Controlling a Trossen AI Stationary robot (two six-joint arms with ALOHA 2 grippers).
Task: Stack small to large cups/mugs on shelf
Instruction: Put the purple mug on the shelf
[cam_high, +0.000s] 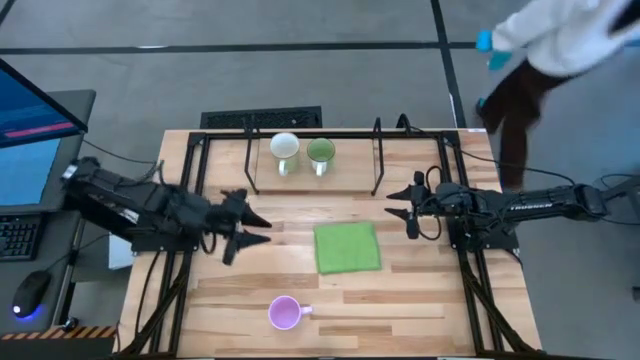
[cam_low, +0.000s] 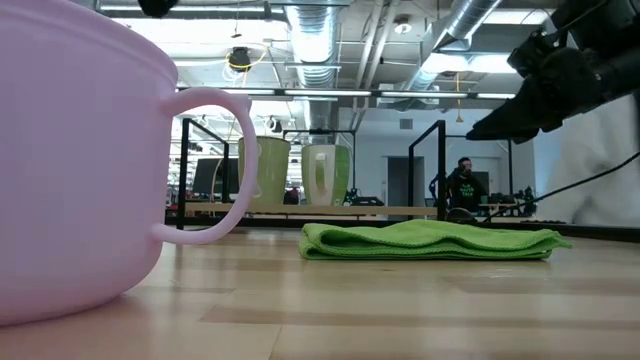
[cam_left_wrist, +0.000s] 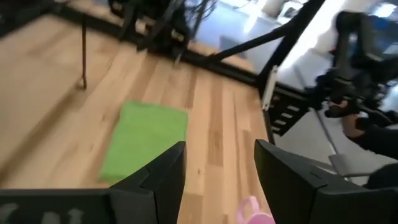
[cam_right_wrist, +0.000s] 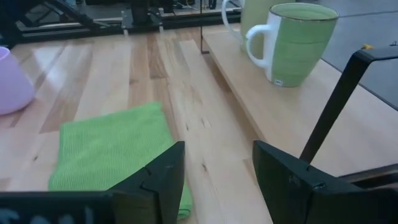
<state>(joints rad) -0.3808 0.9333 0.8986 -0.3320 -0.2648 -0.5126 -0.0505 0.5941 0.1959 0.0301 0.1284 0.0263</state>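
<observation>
A white mug (cam_high: 284, 148) and a green mug (cam_high: 320, 152) stand side by side on the shelf (cam_high: 350, 165) at the table's far edge. In the right wrist view the green mug (cam_right_wrist: 298, 43) stands in front of the white mug (cam_right_wrist: 245, 18). A pink mug (cam_high: 285, 313) stands upright on the table near its near edge and fills the low view's left side (cam_low: 80, 150). My left gripper (cam_high: 255, 228) hovers open left of the green cloth (cam_high: 347, 247). My right gripper (cam_high: 400, 205) is open, right of the cloth and near the shelf's right end.
The folded green cloth (cam_right_wrist: 118, 155) lies flat mid-table between both grippers. Black wire uprights (cam_right_wrist: 329, 112) frame the shelf board (cam_right_wrist: 280, 106). A person (cam_high: 560, 40) moves beyond the table's far right corner. Bare wood lies right of the pink mug.
</observation>
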